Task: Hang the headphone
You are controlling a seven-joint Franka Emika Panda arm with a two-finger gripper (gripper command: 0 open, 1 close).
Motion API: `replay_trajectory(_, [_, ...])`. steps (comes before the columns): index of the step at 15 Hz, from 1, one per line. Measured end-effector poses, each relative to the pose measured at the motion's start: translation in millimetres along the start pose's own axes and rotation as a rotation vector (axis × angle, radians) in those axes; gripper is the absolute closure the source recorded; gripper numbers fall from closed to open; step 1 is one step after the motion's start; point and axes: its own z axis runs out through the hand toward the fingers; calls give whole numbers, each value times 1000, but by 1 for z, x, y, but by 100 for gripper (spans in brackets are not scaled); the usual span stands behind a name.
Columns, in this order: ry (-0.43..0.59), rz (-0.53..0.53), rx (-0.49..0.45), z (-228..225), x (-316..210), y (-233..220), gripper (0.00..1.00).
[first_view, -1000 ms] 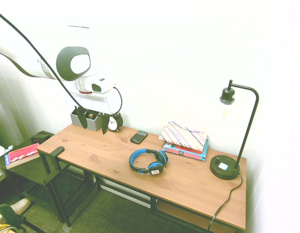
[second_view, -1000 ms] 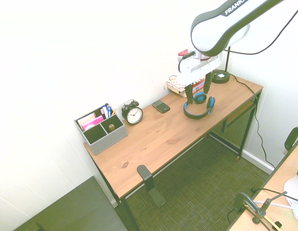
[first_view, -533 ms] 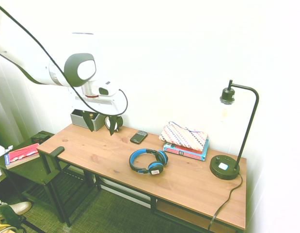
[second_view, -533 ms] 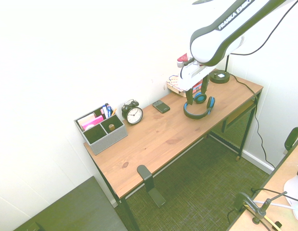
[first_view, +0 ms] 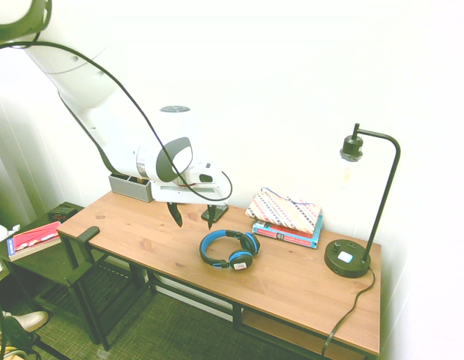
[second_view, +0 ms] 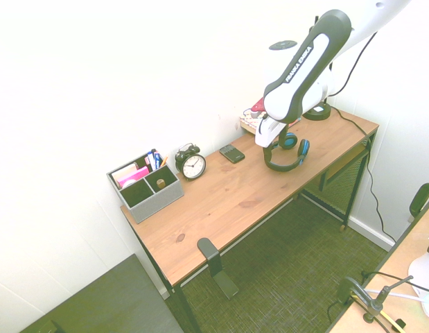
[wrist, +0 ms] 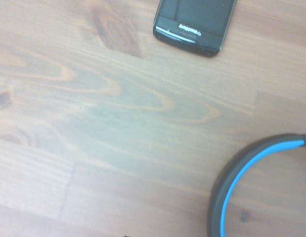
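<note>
The headphone lies flat near the middle of the wooden desk, with its blue headband and black cushions facing up. In the second exterior view the headphone is partly covered by the arm. My gripper hangs well above the desk just left of the headphone, open, fingers pointing down with nothing between them. The wrist view shows an arc of the headband and bare wood.
A small black phone lies just behind the gripper. A black hook stands at the desk's end. A clock and grey organizer sit by the wall. Books with a patterned pouch and a lamp stand further along.
The arm has swung down from above the organizer toward the middle of the desk. The gripper now hangs well above the desk, left of the headphone, still open. The headphone has not moved.
</note>
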Motion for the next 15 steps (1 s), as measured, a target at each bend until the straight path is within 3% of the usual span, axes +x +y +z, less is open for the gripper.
replay_trajectory(9, [-2,105,-6,72,12,13,0])
replay_trajectory(10, [0,112,-6,77,12,11,100])
replay_trajectory(15, [7,125,-8,85,11,4,100])
